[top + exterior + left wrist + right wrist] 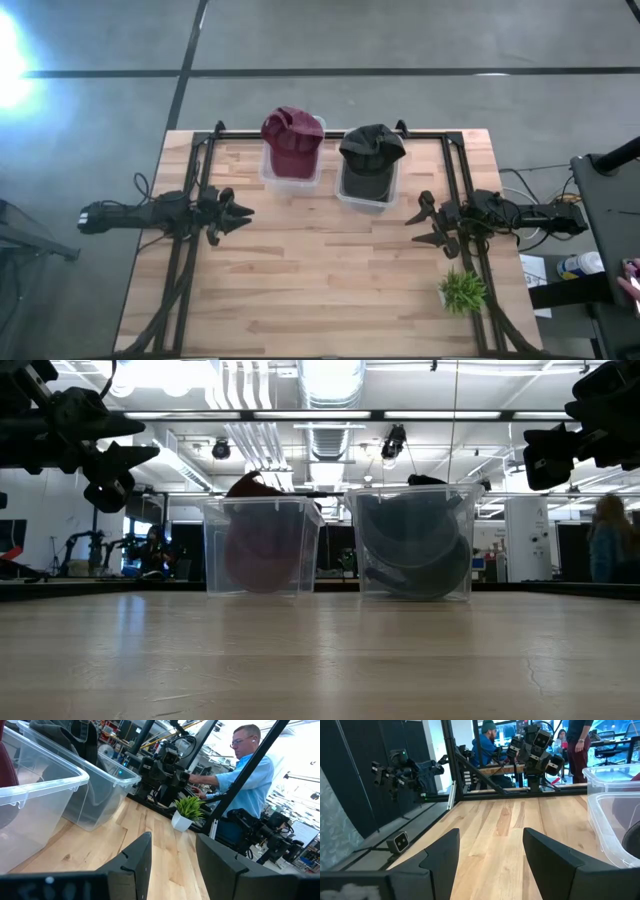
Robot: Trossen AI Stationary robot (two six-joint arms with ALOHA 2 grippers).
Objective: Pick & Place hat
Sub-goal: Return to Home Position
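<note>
A maroon hat point(292, 135) sits in a clear plastic bin point(268, 172) at the table's far side. To its right, a dark grey hat point(371, 150) sits in a second clear bin point(345, 200). In the low view both bins point(262, 546) point(415, 542) stand side by side with the hats showing through their walls. My left gripper point(243, 212) hovers open over the table's left part, pointing right. My right gripper point(412, 226) hovers open over the right part, pointing left. Each stands clear of the bins and holds nothing.
A small green plant in a white pot point(462, 291) stands near the table's right near corner. Bare wooden tabletop point(330, 270) lies between the two arms. A person in a blue shirt point(245, 775) sits beyond the table; other people show behind it in the right wrist view.
</note>
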